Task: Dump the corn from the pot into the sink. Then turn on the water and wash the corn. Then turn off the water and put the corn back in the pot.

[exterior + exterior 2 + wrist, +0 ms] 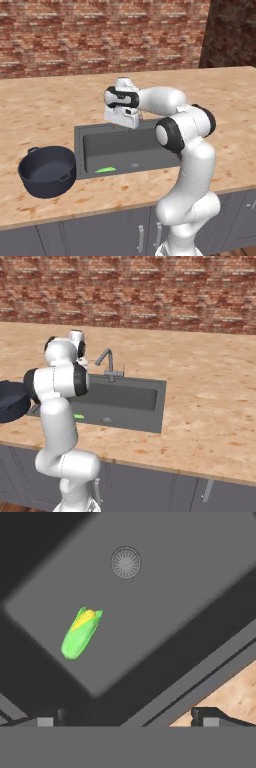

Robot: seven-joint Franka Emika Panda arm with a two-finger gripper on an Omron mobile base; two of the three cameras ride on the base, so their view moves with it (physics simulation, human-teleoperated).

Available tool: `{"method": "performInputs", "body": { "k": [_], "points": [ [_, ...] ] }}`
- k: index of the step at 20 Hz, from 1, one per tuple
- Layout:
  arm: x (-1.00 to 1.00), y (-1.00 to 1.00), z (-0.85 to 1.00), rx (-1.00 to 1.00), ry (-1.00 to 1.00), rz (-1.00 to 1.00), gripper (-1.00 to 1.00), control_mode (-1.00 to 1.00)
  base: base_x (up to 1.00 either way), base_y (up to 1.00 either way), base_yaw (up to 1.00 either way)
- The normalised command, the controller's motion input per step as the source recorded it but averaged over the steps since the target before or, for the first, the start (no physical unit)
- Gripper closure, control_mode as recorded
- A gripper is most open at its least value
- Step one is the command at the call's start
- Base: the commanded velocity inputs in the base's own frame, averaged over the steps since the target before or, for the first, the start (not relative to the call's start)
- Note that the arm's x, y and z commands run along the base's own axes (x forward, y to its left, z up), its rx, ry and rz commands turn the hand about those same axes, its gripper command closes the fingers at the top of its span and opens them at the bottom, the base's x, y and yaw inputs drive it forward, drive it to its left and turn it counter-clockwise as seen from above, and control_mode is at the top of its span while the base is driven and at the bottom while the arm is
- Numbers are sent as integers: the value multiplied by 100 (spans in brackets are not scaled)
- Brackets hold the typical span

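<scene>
Corn (pixel 105 170) half hidden behind sink (pixel 80 145) rim.

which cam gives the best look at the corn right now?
Hand view: the corn lies unobstructed on the sink floor, husk and yellow tip clear. Left base view shows a green sliver; right base view a small speck beside the arm.

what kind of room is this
Most likely a simulated kitchen: a dark grey recessed sink with a slim metal faucet is set in a tan speckled counter over grey cabinets, with a dark round pot beside it.
</scene>
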Motion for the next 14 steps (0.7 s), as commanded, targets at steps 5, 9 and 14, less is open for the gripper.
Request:
{"method": "performInputs", "body": {
  "k": [5, 9, 14],
  "points": [
    [9, 0, -61, -5, 1, -5, -100, -100, 0, 0, 0],
    [22, 1, -52, 0, 5, 0, -100, -100, 0, 0, 0],
    [18, 6, -42, 0, 6, 0, -100, -100, 0, 0, 0]
  ]
}}
